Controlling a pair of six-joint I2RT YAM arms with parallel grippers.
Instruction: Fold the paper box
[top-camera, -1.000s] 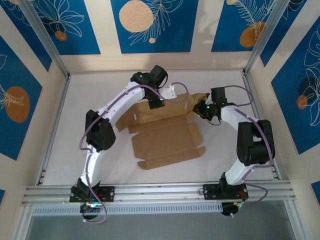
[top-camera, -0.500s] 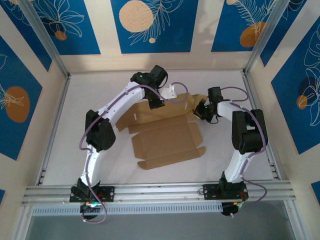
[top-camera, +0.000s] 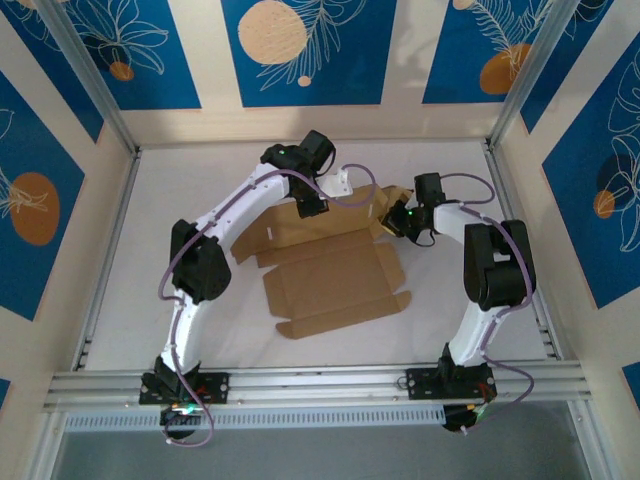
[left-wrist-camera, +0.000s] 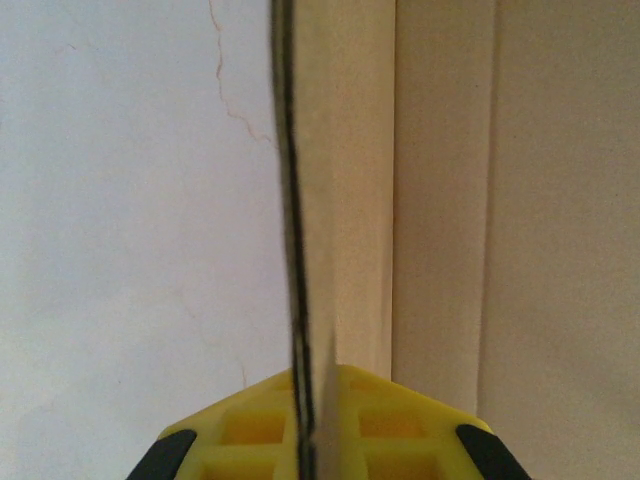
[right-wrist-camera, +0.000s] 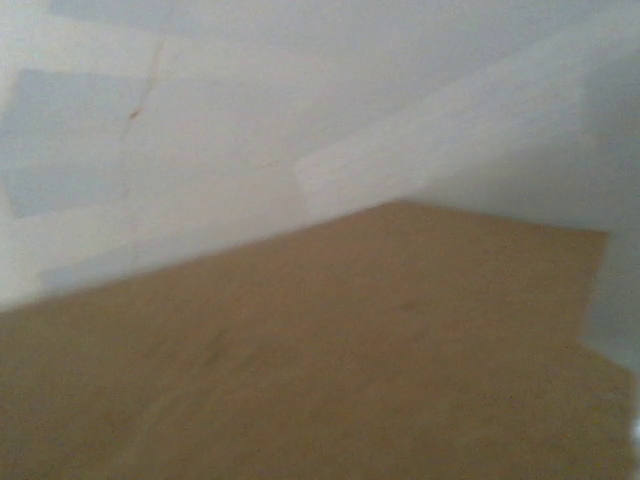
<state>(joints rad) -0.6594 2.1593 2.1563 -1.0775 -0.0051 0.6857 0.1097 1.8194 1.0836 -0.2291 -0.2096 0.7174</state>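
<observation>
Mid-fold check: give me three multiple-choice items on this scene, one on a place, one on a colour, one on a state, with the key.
1. Where does the paper box lie?
A on the white table; B on a metal rail; C propped against a wall.
2. What colour are the left gripper fingers?
A red; B yellow; C blue.
3. What is the left gripper's state?
A wide open; B shut on the box's edge; C shut on nothing.
Key: A, the top view shows it lying there; B, the left wrist view shows yellow; B, a thin cardboard edge runs between them.
</observation>
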